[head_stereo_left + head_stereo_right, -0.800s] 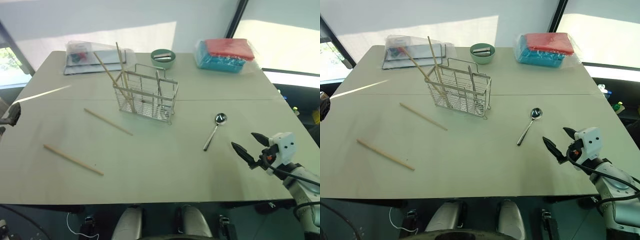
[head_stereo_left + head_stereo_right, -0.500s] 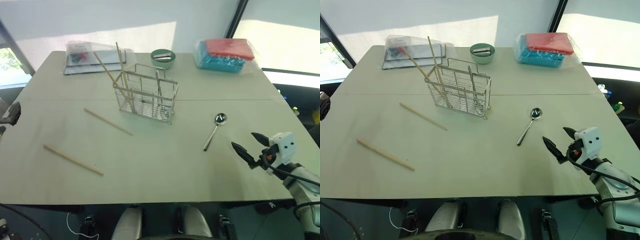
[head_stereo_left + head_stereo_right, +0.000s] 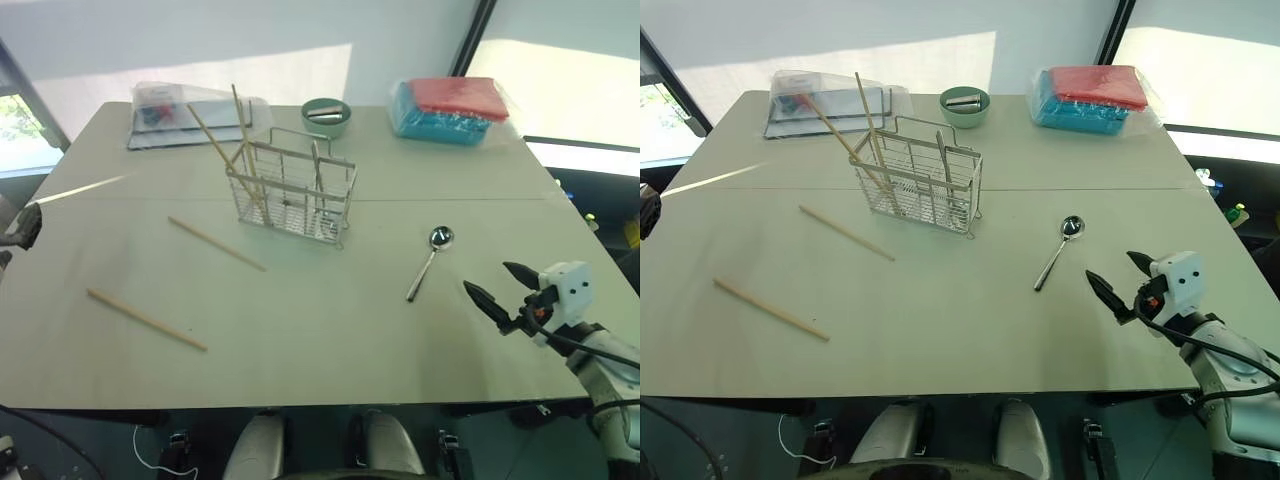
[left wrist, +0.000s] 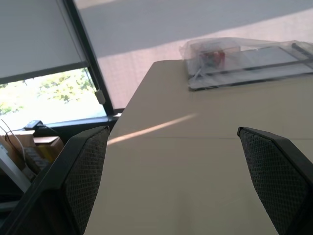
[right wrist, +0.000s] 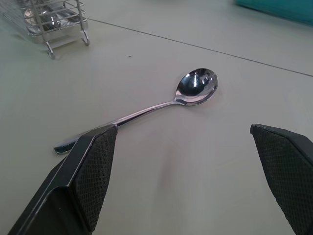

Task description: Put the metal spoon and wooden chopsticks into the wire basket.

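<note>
Metal spoon, shiny, round bowl, slim straight handle

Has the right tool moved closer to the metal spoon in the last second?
No. The right tool sits open at the same gap from the metal spoon on the table, not closer.

My right gripper hangs low at my right side, its two black fingers spread wide and empty, tips pointing forward and toward my left. The white wrist block sits just behind them, with a cable looping back along my grey forearm. My left gripper is out at my far left, held about level, pointing ahead, its two textured black pads standing well apart, nothing between them.
</note>
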